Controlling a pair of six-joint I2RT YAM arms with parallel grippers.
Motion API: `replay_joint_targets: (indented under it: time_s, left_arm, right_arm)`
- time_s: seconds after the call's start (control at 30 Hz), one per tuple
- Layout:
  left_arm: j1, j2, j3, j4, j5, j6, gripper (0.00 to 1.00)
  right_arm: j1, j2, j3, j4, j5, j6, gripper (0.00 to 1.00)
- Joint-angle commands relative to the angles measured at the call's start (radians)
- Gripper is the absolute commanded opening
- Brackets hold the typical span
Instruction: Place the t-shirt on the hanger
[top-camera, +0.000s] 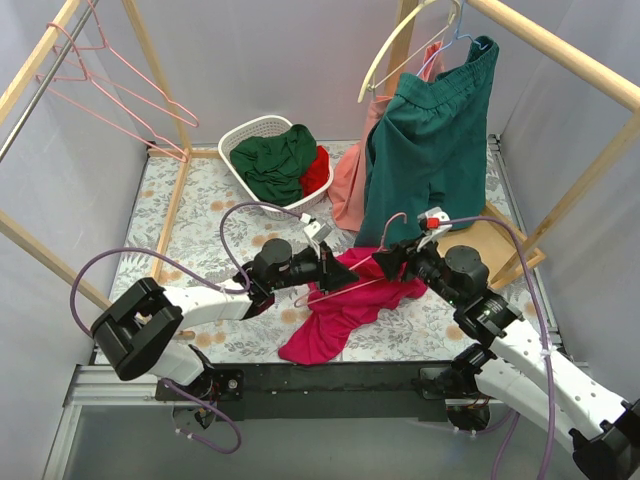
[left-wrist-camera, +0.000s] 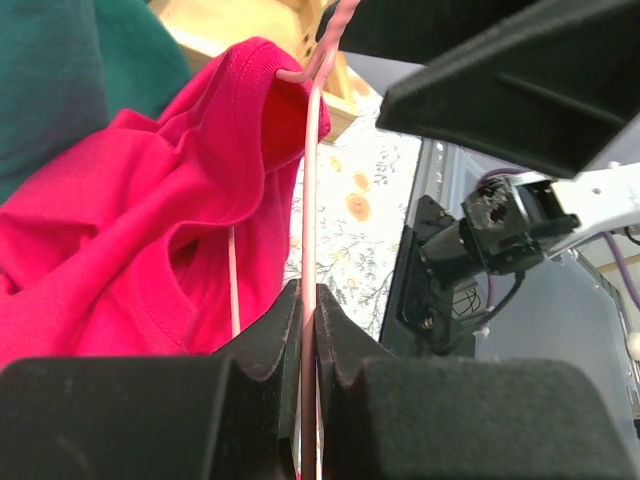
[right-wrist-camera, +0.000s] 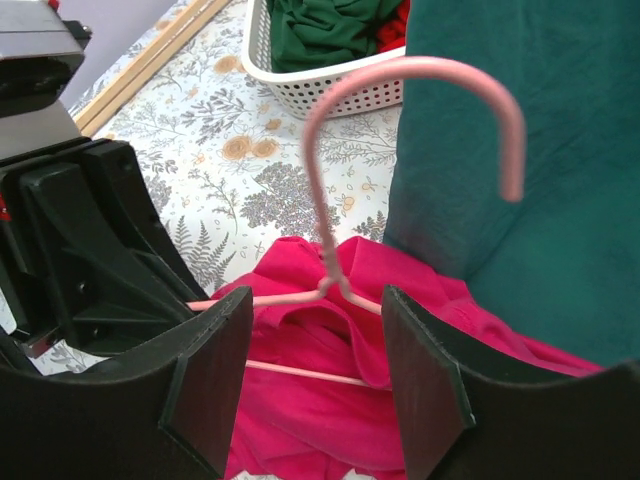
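The magenta t-shirt lies crumpled on the floral table between my two arms. The pink wire hanger is partly inside it, one shoulder under the cloth and the hook sticking up free. My left gripper is shut on one thin wire of the hanger, with the t-shirt draped beyond it. My right gripper is open, its jaws on either side of the hanger's neck, above the t-shirt and touching nothing. In the top view the right gripper sits beside the hook.
A white basket at the back holds green and red cloth. A dark green garment hangs on a light blue hanger at the back right, with a salmon cloth beside it. Spare pink hangers hang on the left rail. Wooden frame posts surround the table.
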Motion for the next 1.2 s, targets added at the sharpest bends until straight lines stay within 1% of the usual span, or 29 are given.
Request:
replay_joint_targets:
  time_s: [0.0, 0.1, 0.23, 0.3, 0.33, 0.4, 0.43, 0.53, 0.8, 0.87, 0.9, 0.93, 0.97, 1.0, 1.03, 1.07, 1.17]
  left_arm:
    - [-0.008, 0.016, 0.08, -0.154, 0.002, 0.029, 0.0]
    - [-0.013, 0.018, 0.097, -0.195, -0.001, 0.032, 0.0]
    - [-0.025, 0.004, 0.097, -0.208, 0.002, 0.04, 0.0]
    - [-0.044, 0.001, 0.114, -0.241, -0.001, 0.058, 0.0]
    - [-0.05, 0.001, 0.122, -0.255, -0.01, 0.064, 0.0]
    - [-0.065, -0.001, 0.136, -0.283, -0.022, 0.076, 0.0]
    - [-0.068, -0.001, 0.14, -0.29, -0.041, 0.079, 0.0]
    - [-0.08, -0.001, 0.156, -0.307, -0.059, 0.081, 0.0]
    - [-0.094, 0.013, 0.2, -0.326, -0.081, 0.053, 0.0]
    - [-0.1, 0.022, 0.212, -0.332, -0.078, 0.053, 0.0]
    - [-0.104, 0.024, 0.214, -0.335, -0.087, 0.049, 0.0]
    - [-0.107, 0.021, 0.216, -0.341, -0.096, 0.044, 0.02]
    - [-0.107, 0.021, 0.219, -0.352, -0.102, 0.037, 0.04]
    - [-0.108, 0.016, 0.222, -0.361, -0.125, 0.032, 0.09]
    - [-0.108, 0.01, 0.225, -0.372, -0.145, 0.024, 0.13]
    - [-0.108, -0.005, 0.232, -0.384, -0.162, 0.018, 0.27]
    - [-0.108, -0.059, 0.249, -0.476, -0.267, -0.014, 0.43]
  right_arm:
    - [-0.002, 0.06, 0.043, 0.108, -0.004, -0.001, 0.62]
    - [-0.001, 0.074, 0.034, 0.145, -0.018, 0.012, 0.62]
    - [-0.001, 0.086, 0.016, 0.158, 0.019, 0.026, 0.59]
    - [-0.001, 0.085, -0.001, 0.171, 0.036, 0.029, 0.59]
    - [-0.001, 0.089, -0.003, 0.179, 0.04, 0.032, 0.57]
    - [-0.001, 0.096, -0.006, 0.184, 0.034, 0.037, 0.55]
    - [-0.002, 0.099, -0.01, 0.187, 0.034, 0.038, 0.53]
    - [0.001, 0.099, -0.027, 0.194, 0.026, 0.048, 0.5]
    - [-0.001, 0.07, -0.089, 0.194, 0.039, 0.055, 0.5]
    - [-0.001, 0.06, -0.098, 0.193, 0.051, 0.052, 0.44]
    - [-0.001, 0.057, -0.099, 0.193, 0.052, 0.048, 0.38]
    - [-0.001, 0.056, -0.099, 0.193, 0.057, 0.046, 0.22]
    - [-0.001, 0.053, -0.104, 0.193, 0.059, 0.045, 0.12]
    - [-0.001, 0.047, -0.107, 0.191, 0.06, 0.039, 0.03]
    - [-0.001, 0.044, -0.11, 0.191, 0.063, 0.035, 0.01]
    - [-0.001, 0.039, -0.115, 0.191, 0.062, 0.031, 0.01]
    - [0.001, 0.021, -0.136, 0.188, 0.063, 0.019, 0.01]
